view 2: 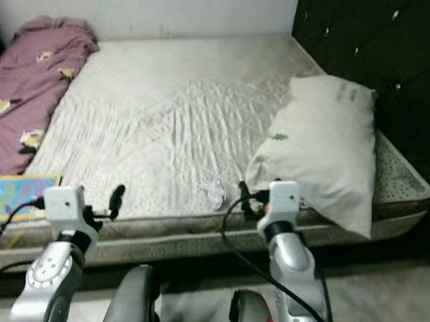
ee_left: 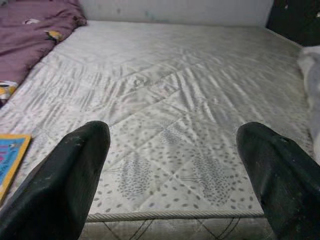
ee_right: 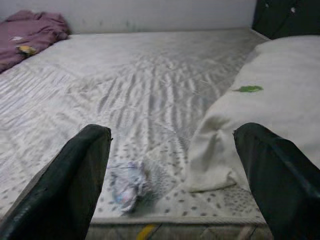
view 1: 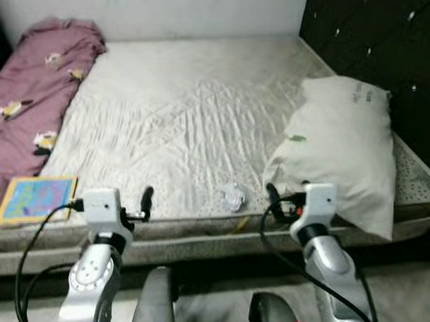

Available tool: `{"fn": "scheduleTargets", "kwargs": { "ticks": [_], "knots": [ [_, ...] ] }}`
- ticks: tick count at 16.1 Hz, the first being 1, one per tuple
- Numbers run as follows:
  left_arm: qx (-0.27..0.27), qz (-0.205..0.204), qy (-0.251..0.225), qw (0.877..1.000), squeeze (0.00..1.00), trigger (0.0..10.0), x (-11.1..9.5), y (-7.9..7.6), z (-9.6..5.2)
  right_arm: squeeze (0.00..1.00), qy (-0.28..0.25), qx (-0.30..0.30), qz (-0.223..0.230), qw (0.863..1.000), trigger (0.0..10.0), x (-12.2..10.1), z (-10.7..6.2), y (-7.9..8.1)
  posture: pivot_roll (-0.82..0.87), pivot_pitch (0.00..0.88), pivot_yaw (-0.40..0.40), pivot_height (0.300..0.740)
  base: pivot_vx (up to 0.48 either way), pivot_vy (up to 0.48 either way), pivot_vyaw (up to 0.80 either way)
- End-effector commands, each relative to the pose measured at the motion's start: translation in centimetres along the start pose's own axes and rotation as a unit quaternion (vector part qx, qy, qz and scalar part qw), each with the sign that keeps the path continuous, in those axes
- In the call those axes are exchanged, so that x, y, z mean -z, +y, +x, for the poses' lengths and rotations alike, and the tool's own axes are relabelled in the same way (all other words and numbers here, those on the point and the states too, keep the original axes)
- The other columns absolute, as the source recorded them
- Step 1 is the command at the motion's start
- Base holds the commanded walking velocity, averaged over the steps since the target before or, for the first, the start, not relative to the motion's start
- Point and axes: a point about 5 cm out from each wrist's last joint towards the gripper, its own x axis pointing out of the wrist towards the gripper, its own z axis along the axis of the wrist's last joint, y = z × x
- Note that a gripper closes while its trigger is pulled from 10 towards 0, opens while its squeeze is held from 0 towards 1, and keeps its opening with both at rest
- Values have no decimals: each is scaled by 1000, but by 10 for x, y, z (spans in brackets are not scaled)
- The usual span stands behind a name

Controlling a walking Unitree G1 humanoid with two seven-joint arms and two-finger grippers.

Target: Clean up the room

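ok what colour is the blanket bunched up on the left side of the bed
Mauve-purple, with small yellow and white printed figures. The blanket shows best in the left eye view.

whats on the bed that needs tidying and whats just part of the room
To tidy:
- crumpled paper near the front edge
- colourful book at the front left corner
- purple blanket, bunched on the left
- pillow, overhanging the right front

Just there:
- mattress
- dark headboard
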Motion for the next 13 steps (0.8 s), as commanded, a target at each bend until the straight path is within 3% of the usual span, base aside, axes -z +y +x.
{"fn": "scheduleTargets", "kwargs": {
  "ticks": [1, 7, 11, 13],
  "knots": [
    [-4, 8, -11, 1000, 0, 10000, -6, 1, 3, 0, -6, -14, -5, 1000, 10000, -3, 2, 3, 22, 37, 17, 587, 0, 0, 0],
    [-6, 3, -10, 1000, 0, 10000, -7, 1, 4, 0, -15, -73, -61, 995, 10000, -9, 5, 17, 17, 48, 11, 578, 0, 0, 0],
    [-3, -11, -8, 1000, 0, 10000, -7, 0, 4, 0, -20, -88, -53, 994, 10000, -10, 4, 20, 18, 50, 9, 578, 0, 0, 750],
    [-4, -9, -8, 1000, 0, 10000, -7, 0, 4, 0, -16, -92, -55, 994, 10000, -10, 4, 21, 17, 50, 9, 578, 0, 0, 256]
  ]
}}
